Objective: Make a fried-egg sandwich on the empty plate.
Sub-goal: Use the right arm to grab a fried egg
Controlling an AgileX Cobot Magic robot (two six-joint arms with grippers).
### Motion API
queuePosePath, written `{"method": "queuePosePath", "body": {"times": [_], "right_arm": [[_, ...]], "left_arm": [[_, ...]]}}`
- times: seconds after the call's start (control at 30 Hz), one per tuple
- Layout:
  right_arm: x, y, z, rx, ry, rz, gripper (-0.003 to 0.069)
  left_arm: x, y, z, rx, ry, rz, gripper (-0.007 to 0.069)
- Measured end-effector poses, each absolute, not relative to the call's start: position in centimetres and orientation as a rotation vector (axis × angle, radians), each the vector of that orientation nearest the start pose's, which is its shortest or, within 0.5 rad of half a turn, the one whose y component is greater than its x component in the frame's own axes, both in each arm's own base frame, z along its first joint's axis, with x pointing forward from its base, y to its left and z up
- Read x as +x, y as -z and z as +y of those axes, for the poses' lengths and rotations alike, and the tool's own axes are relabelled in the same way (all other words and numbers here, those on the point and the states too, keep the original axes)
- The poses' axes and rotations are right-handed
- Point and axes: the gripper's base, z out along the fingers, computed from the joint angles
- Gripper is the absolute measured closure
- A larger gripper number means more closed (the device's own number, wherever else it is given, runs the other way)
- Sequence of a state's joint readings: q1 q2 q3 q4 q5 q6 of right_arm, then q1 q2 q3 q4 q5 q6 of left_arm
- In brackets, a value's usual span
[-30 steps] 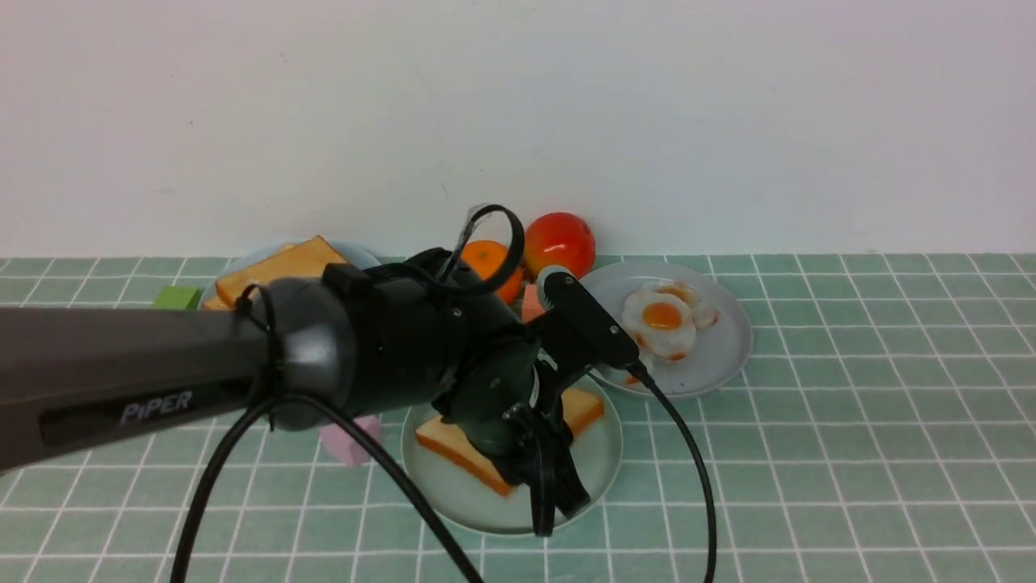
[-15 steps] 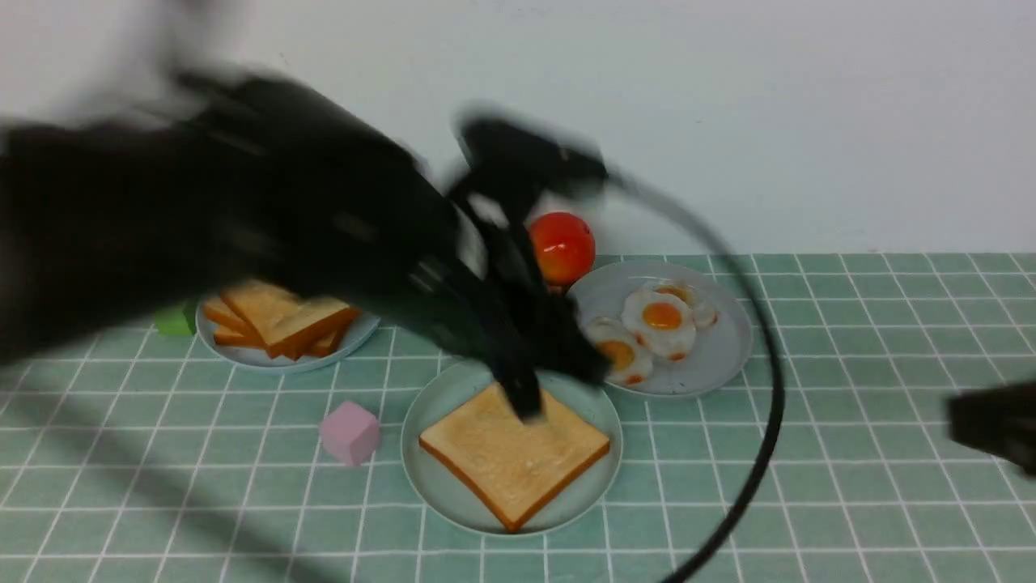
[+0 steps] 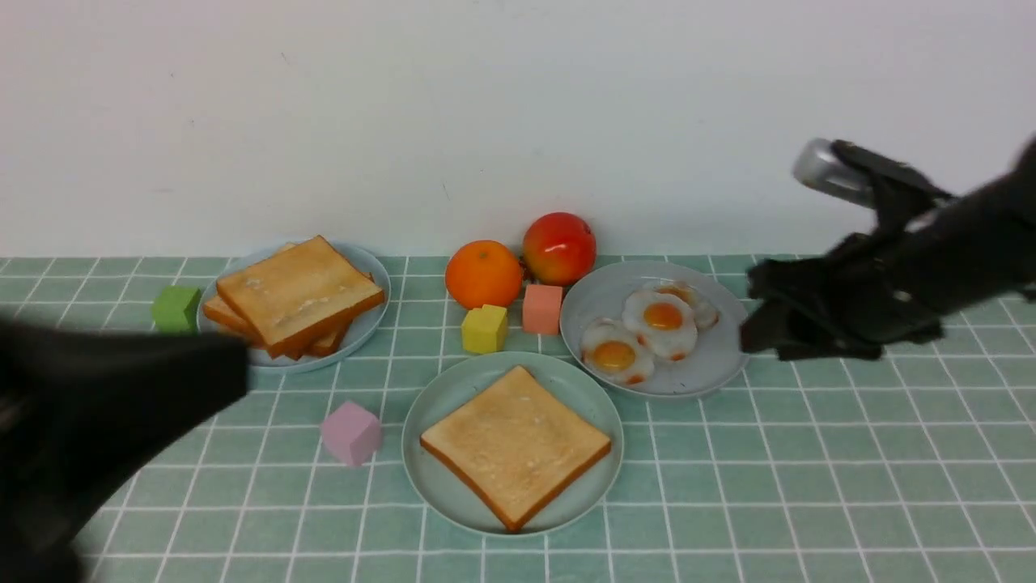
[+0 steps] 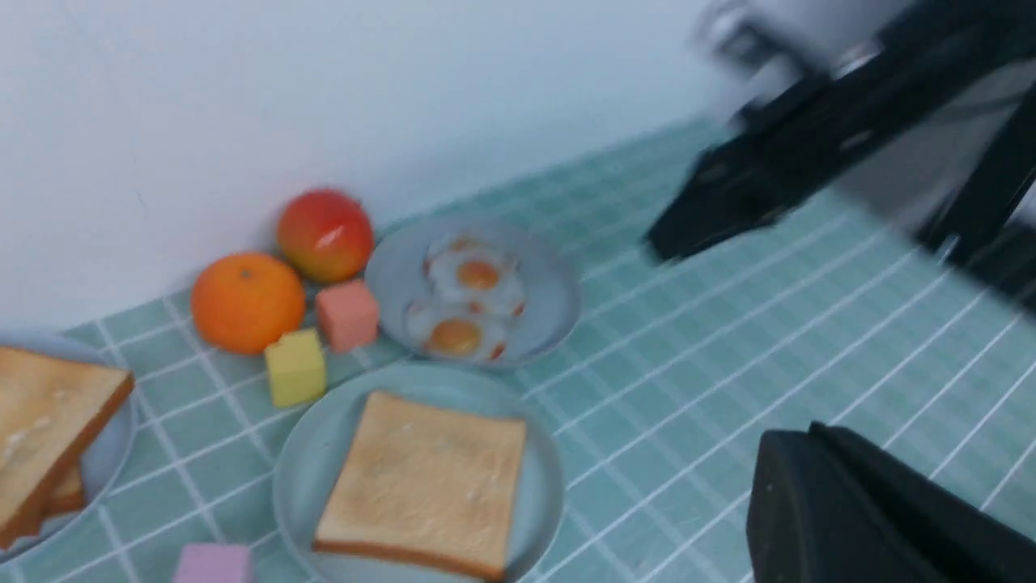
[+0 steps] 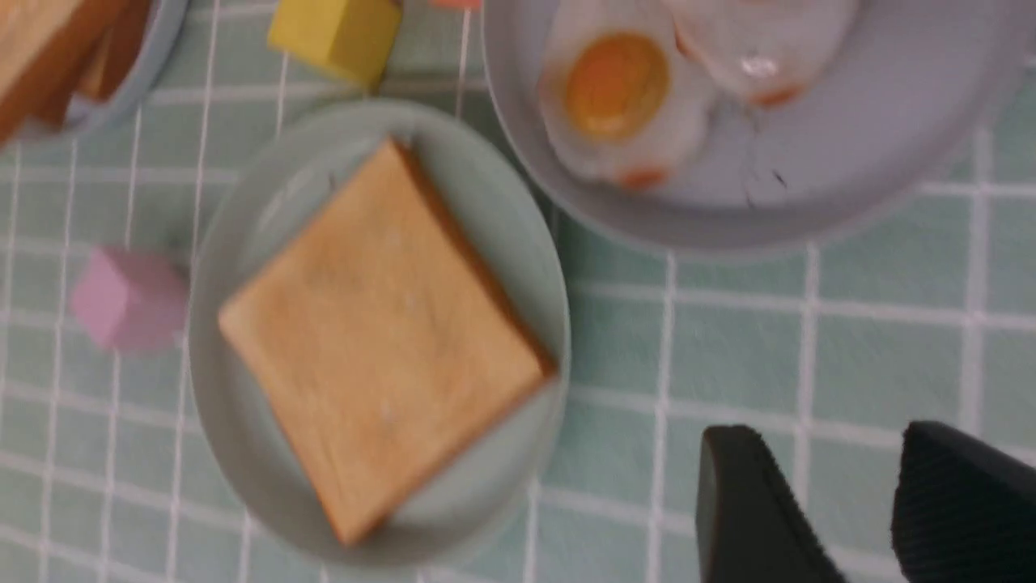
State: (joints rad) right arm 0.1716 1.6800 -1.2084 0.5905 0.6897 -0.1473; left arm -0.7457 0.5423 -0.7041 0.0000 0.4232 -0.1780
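Right gripper (image 3: 754,317): blurred, just right of the egg plate, tips pointing left towards it.
Right fingers (image 5: 745,502): well apart, with only cloth in the gap; they hold nothing.
Left gripper (image 4: 842,502): only a dark part shows at the edge of its wrist view; it is shut.
Left arm (image 3: 121,397): a dark blur low at the left edge.
Egg plate (image 3: 716,356): grey-blue, holding fried eggs (image 3: 662,320) that overlap.
Plate (image 3: 453,389): mint green, front centre, just beside the egg plate.
Sandwich: not yet built; one toast slice (image 3: 515,445) lies flat on the plate, corner towards the camera.
Toast stack (image 3: 295,293): on the blue plate (image 3: 368,320), back left.
Fruit: orange (image 3: 484,274) and red fruit (image 3: 558,247) by the wall, touching.
Cubes: yellow (image 3: 484,328) and salmon (image 3: 541,308) behind the plate; pink (image 3: 350,433) to its left; green (image 3: 176,308) left of the blue plate.
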Motion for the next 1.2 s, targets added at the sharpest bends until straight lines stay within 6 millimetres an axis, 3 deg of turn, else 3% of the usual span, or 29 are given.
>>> {"method": "queuePosePath", "body": {"times": [0.17,0.3,0.53,0.73,1.2], "right_arm": [[38.8,-22.2,10.1,0.102,-0.670,2.636,0.0370],[41.6,-19.8,10.0,0.171,-0.675,2.660,0.0337],[44.8,-17.4,8.9,0.318,-0.737,2.641,0.0285],[45.7,-15.7,9.0,0.375,-0.780,2.650,0.0280],[46.8,-14.9,9.1,0.448,-0.801,2.597,0.0280]], "left_arm": [[5.9,-34.9,-5.5,0.459,0.716,1.596,0.0638],[6.1,-34.4,-5.7,0.460,0.714,1.601,0.0638],[6.9,-34.1,-6.4,0.466,0.711,1.634,0.0638],[7.1,-34.1,-6.5,0.466,0.710,1.635,0.0638],[7.0,-34.1,-6.5,0.460,0.719,1.632,0.0638]]}}
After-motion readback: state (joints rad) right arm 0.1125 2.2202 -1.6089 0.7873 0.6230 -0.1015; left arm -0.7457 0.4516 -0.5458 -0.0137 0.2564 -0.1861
